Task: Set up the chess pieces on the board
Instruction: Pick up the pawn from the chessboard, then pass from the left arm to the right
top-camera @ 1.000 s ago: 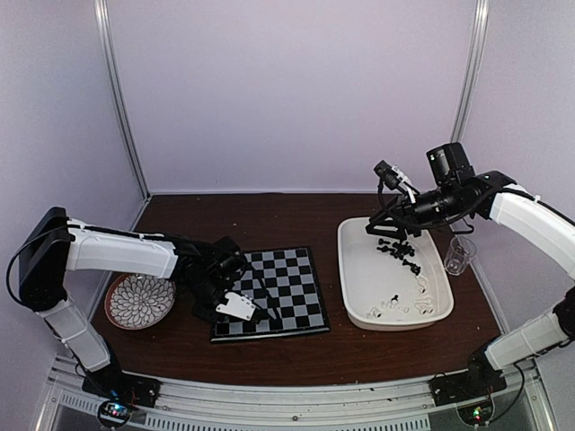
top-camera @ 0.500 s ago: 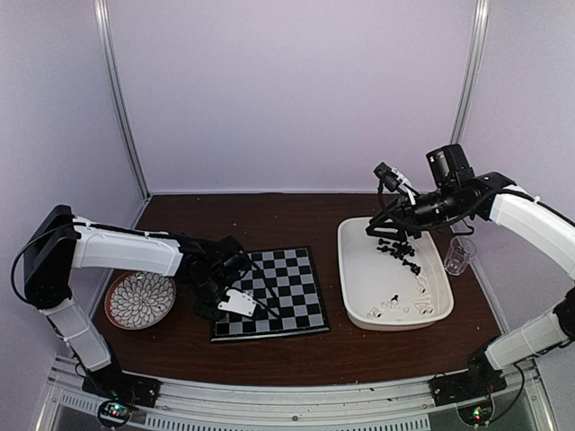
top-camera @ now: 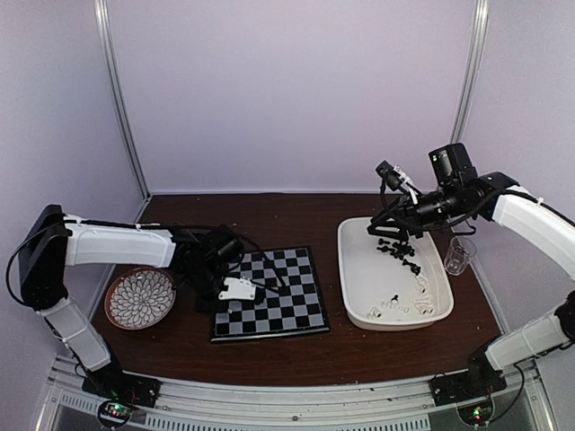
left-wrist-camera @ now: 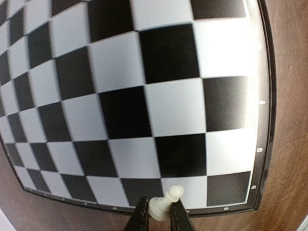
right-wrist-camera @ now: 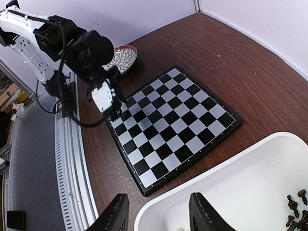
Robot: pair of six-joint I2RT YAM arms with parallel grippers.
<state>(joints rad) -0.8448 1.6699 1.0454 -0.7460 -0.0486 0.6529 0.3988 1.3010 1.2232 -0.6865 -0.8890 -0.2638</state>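
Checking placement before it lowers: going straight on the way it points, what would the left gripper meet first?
The board, likely a pale square in its edge row; the white pawn pinched in the left gripper would touch down first. Height is unclear.

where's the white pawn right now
In the left wrist view, the white pawn is pinched in the left gripper at the bottom of the frame, over a pale square in the board's edge row.
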